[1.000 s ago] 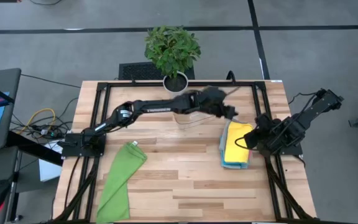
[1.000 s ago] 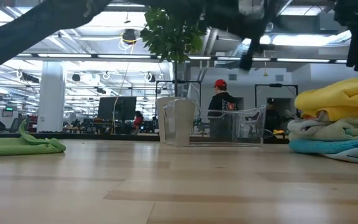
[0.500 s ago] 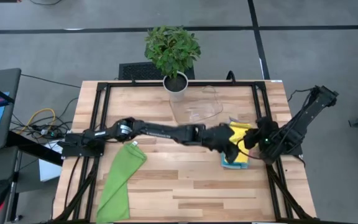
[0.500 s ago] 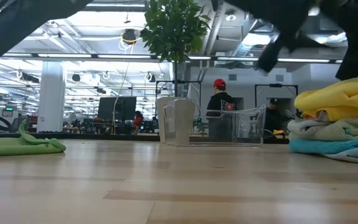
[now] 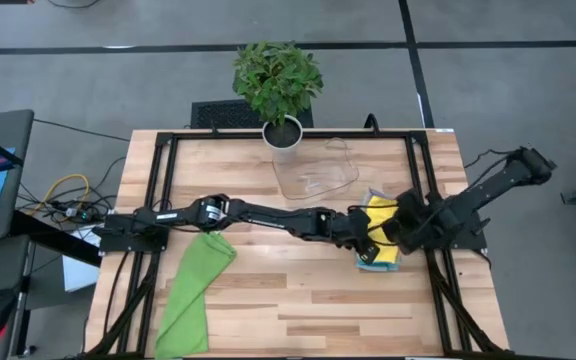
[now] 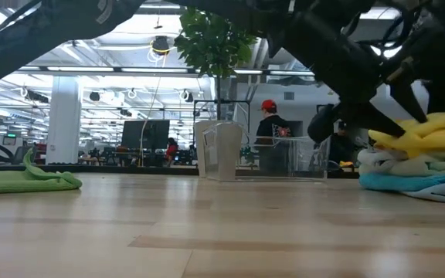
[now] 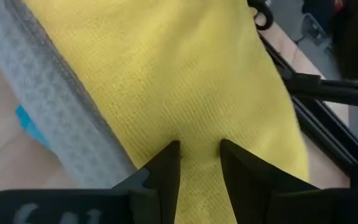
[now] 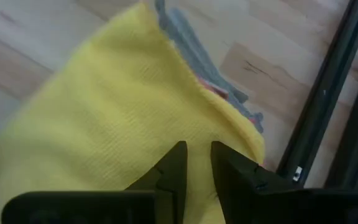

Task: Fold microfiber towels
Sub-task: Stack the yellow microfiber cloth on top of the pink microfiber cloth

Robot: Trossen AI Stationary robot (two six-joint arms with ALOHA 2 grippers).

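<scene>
We've got both claws at the yellow towel (image 5: pixel 381 222) atop the stack at three o'clock: left claw (image 7: pixel 199 163) part open over it, right claw (image 8: pixel 196 163) seemingly pinching it.

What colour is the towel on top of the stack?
Yellow towel, clearest in the left wrist view.
</scene>
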